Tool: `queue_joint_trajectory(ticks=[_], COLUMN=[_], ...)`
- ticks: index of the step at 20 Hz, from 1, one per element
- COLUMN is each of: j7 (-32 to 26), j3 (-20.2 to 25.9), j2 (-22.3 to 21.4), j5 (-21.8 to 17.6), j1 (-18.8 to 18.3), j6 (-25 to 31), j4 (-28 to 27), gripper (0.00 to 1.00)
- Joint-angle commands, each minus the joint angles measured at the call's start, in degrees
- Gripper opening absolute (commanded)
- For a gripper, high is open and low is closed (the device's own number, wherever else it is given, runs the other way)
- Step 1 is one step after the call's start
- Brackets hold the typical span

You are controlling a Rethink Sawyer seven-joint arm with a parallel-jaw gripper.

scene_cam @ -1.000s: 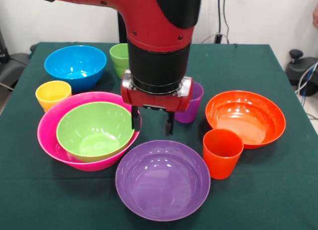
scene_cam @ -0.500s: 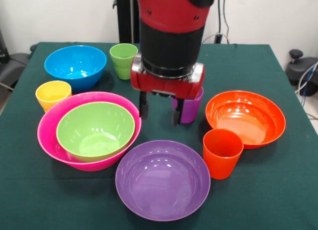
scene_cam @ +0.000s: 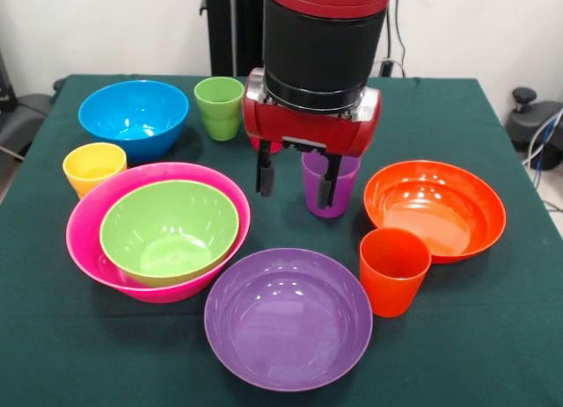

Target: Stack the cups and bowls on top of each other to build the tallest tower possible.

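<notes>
My gripper (scene_cam: pixel 296 182) hangs open and empty above the table, between the pink bowl (scene_cam: pixel 84 242) and the purple cup (scene_cam: pixel 346 184). One finger stands in front of that cup. A green bowl (scene_cam: pixel 169 228) sits nested inside the pink bowl at the left. The purple bowl (scene_cam: pixel 288 317) lies at the front centre, just below the gripper. An orange bowl (scene_cam: pixel 435 209) and an orange cup (scene_cam: pixel 393 271) stand at the right. At the back left are a blue bowl (scene_cam: pixel 134 117), a green cup (scene_cam: pixel 219 108) and a yellow cup (scene_cam: pixel 93 167).
All of it rests on a dark green tablecloth (scene_cam: pixel 493 337). The arm's thick red and black wrist (scene_cam: pixel 317 82) hides the table's middle back. Cables and a black stand are off the table at the right edge.
The arm has moved up a little, with only a slight shift sideways. The gripper has stayed open. No cup or bowl has moved.
</notes>
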Motion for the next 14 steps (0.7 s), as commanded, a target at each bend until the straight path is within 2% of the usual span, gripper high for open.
queue_joint_trajectory(ticks=[1,2,4,7,11,14], j7=[-8.16,-8.91,-15.53,-19.6,-29.74,-29.75], j3=[5.88,6.28,8.49,10.33,15.53,17.09], j2=[4.3,4.3,5.02,5.55,6.67,6.28], j5=[-2.82,-2.81,-3.9,-4.41,-5.64,-6.29], j1=[-1.16,-1.44,-2.49,-3.59,-5.79,-6.92], j6=[-4.26,-4.46,-4.07,-3.64,-4.55,-7.22], j4=[1.58,2.29,1.75,2.09,2.75,5.84], gripper=[1.0,1.0,1.0,1.0,1.0,1.0])
